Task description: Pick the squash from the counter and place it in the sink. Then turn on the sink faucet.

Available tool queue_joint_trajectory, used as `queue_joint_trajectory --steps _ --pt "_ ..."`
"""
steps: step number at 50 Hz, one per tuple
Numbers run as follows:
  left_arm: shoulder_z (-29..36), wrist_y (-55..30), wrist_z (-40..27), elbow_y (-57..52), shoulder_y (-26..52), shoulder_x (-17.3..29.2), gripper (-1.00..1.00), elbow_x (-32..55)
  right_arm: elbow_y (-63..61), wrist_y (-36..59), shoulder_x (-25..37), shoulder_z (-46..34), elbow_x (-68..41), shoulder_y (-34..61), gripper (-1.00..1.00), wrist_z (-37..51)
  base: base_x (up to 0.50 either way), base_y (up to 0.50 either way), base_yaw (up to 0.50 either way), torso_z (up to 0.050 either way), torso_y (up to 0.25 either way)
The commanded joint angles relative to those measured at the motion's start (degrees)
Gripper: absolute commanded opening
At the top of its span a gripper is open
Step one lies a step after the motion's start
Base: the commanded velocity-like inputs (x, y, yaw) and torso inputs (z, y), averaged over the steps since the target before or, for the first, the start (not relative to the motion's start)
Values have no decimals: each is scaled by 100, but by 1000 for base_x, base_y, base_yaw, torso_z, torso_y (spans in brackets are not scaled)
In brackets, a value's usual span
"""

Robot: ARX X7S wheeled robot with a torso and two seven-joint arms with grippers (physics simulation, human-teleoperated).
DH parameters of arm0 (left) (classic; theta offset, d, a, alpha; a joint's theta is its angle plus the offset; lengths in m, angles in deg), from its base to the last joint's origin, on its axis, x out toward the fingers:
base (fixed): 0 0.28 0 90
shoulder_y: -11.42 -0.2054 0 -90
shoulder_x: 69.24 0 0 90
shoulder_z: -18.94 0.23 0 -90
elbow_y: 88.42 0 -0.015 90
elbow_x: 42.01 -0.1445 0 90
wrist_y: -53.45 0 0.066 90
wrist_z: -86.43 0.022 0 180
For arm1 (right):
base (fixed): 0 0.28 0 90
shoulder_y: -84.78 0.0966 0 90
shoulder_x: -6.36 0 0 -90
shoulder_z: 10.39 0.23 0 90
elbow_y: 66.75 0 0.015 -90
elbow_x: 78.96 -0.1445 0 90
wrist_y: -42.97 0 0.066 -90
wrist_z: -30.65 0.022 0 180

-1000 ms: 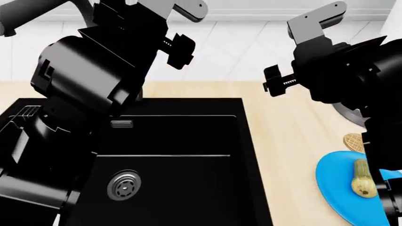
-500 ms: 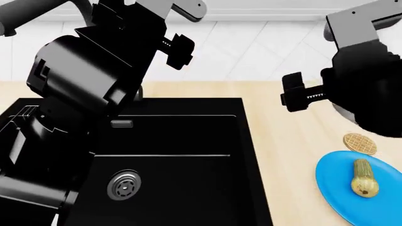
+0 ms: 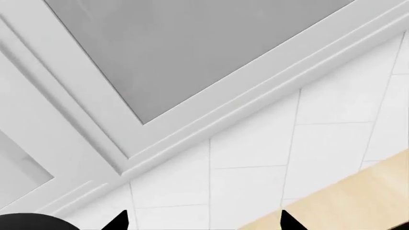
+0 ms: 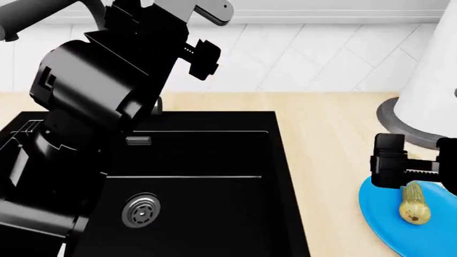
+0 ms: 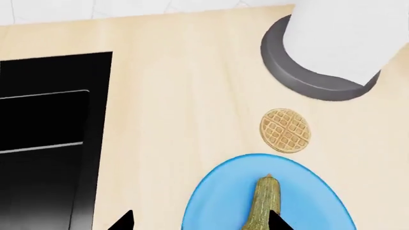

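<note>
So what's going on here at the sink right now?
The right pincer hangs open over the squash, which lies on the blue plate on the counter, not yet grasped. The left pincer is raised, facing the wall tiles. The sink holds nothing so far.

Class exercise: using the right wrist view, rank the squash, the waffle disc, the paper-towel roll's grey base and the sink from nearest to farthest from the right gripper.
1. The squash, on the blue plate, beside one fingertip of the right gripper.
2. The waffle disc, on the counter just beyond the plate.
3. The sink, off to the other side.
4. The paper-towel roll's grey base, farther back.
</note>
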Motion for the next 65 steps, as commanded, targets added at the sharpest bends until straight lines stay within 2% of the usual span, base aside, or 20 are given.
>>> queue_joint_trajectory --steps 1,6,11,17,21,23,35,46,65 --pt "12 2 -15 7 -16 10 100 34 -430 -495 734 -104 -393 -203 100 -133 0 0 0 0 0" --pt "19 42 -8 79 12 9 100 37 -357 -448 777 -100 -378 -137 100 -41 0 0 0 0 0" --pt "34 126 -5 178 -16 17 100 30 -210 -271 1076 48 -596 177 100 331 0 0 0 0 0" --pt "38 116 -14 162 -7 2 100 53 -232 -346 1472 -60 -453 -24 100 -14 0 0 0 0 0" --pt "39 116 -18 171 1 2 100 64 -230 -361 1507 -86 -409 -74 100 -93 0 0 0 0 0" --pt "37 161 -13 235 23 -1 100 57 -234 -519 1667 -316 -104 -365 100 -555 0 0 0 0 0" --pt "46 220 -18 309 -20 11 100 83 -23 -707 1429 -560 394 -700 100 -1078 0 0 0 0 0" --pt "41 182 -36 266 -15 18 100 127 370 -512 929 -605 560 -655 100 -896 0 0 0 0 0" --pt "43 207 -70 300 0 21 100 168 526 -680 842 -920 973 -1200 100 -1412 0 0 0 0 0"
